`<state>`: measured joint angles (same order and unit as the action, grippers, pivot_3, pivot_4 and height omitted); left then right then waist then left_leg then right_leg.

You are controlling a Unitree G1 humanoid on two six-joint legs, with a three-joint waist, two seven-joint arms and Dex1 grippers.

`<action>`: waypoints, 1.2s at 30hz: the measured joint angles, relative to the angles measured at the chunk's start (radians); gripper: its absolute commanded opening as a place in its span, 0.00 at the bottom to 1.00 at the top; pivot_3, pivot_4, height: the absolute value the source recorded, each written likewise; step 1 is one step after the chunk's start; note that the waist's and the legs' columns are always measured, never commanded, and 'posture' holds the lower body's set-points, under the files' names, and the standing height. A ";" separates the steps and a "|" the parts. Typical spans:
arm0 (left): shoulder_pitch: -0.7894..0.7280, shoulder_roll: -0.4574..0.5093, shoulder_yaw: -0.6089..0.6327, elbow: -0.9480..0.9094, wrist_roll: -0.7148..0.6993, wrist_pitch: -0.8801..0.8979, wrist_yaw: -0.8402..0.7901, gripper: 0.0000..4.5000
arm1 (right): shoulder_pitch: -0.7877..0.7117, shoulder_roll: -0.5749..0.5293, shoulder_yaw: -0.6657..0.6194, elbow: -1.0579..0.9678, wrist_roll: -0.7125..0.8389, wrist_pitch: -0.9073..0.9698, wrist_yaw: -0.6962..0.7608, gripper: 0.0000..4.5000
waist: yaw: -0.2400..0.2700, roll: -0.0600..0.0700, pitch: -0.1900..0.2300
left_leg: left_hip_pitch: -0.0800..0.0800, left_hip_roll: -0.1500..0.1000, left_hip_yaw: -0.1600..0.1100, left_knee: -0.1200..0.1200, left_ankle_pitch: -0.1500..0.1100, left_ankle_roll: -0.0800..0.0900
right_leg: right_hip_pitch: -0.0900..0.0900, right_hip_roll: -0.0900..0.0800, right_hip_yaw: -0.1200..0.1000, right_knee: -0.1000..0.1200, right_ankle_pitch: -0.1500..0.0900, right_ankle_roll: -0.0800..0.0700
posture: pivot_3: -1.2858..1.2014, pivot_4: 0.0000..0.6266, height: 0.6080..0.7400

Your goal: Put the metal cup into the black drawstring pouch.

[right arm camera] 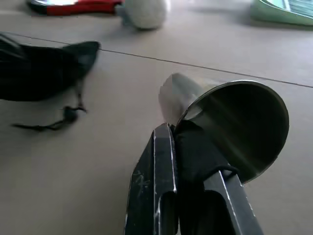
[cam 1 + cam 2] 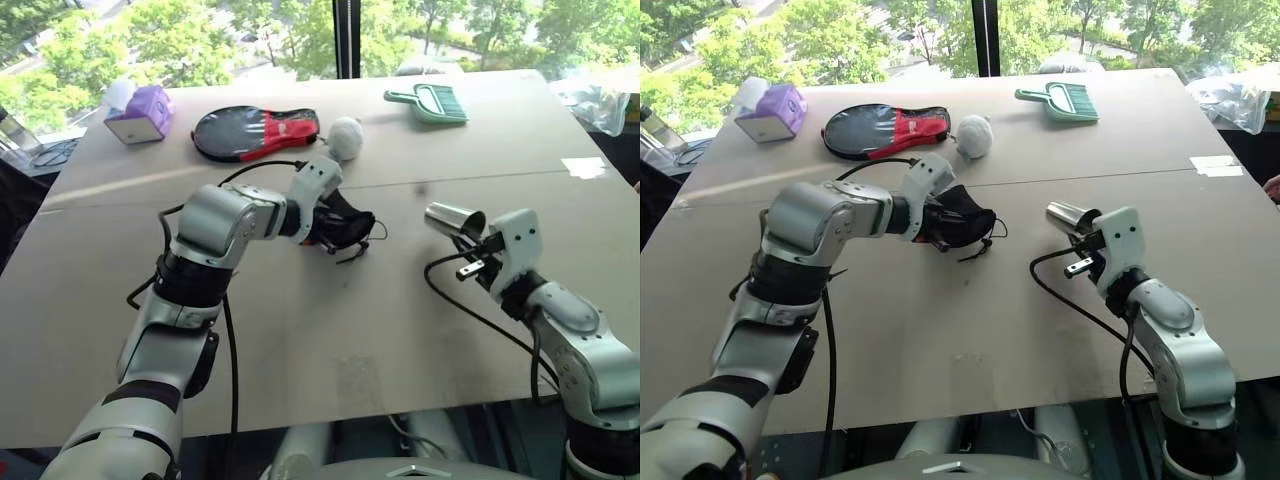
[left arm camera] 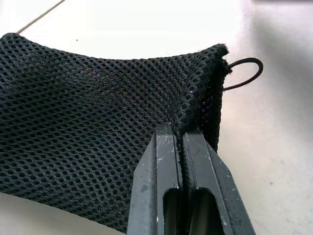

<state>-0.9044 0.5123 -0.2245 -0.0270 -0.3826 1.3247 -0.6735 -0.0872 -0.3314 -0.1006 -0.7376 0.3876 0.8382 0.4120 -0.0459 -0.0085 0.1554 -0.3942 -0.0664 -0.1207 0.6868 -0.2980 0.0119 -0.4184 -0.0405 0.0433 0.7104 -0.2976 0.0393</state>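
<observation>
Nearest, at the lower right of the head view, my right gripper (image 2: 478,252) is clamping the rim of the metal cup (image 2: 454,220): one finger is sitting inside the mouth and one outside the wall. I am carrying the cup on its side, clear of the bench (image 2: 330,350), with its closed base pointing toward frame centre.

At mid-frame, my left gripper (image 2: 325,228) is pinching a fold of the black drawstring pouch (image 2: 350,228), its fingers pressed together on the mesh near one corner. The pouch is sagging from that pinch, its cord (image 2: 360,250) trailing onto the bench. Cup and pouch are well apart, with bare bench between them.

Judged step: bringing the cup to the pouch mouth. To do it well, I am aiming to hold the pouch edge high so the opening gapes toward the cup, then feed the cup in base first, sliding along the lower fabric. Whether the mouth is open now cannot be told.

Farther back are lying the white ball (image 2: 345,137), the paddle case (image 2: 255,132), the green dustpan (image 2: 430,102) and the purple tissue box (image 2: 140,113).
</observation>
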 measured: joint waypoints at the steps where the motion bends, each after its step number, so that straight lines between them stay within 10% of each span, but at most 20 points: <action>1: -0.005 -0.003 0.000 0.004 -0.001 0.000 0.000 0.00 | 0.000 0.001 0.000 -0.032 0.046 0.021 0.011 0.02 | 0.001 0.000 0.000 | 0.001 0.000 0.000 0.000 0.000 0.000 | 0.001 0.000 0.000 0.000 0.000 0.000 | 0.52 0.24 1.00; 10: -0.034 -0.042 -0.006 0.058 -0.004 0.001 0.006 0.00 | -0.010 0.057 0.113 -0.025 0.167 0.032 0.009 0.02 | 0.004 0.000 0.000 | 0.003 0.000 -0.001 0.000 0.000 0.000 | 0.004 0.000 0.000 0.000 0.000 0.000 | 0.52 0.24 1.00; 36: -0.030 0.027 -0.056 -0.014 -0.012 0.008 -0.009 0.00 | -0.197 0.114 0.420 0.548 -0.183 -0.406 0.087 0.02 | 0.001 0.000 0.000 | 0.003 0.000 -0.001 0.000 0.001 -0.001 | 0.003 0.000 -0.001 0.000 0.000 0.000 | 0.52 0.24 1.00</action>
<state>-0.9339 0.5392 -0.2802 -0.0410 -0.3943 1.3327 -0.6823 -0.2844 -0.2172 0.3191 -0.1900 0.2044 0.4325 0.4988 -0.0444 -0.0088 0.1553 -0.3912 -0.0667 -0.1218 0.6865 -0.2975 0.0111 -0.4156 -0.0408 0.0427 0.7100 -0.2976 0.0392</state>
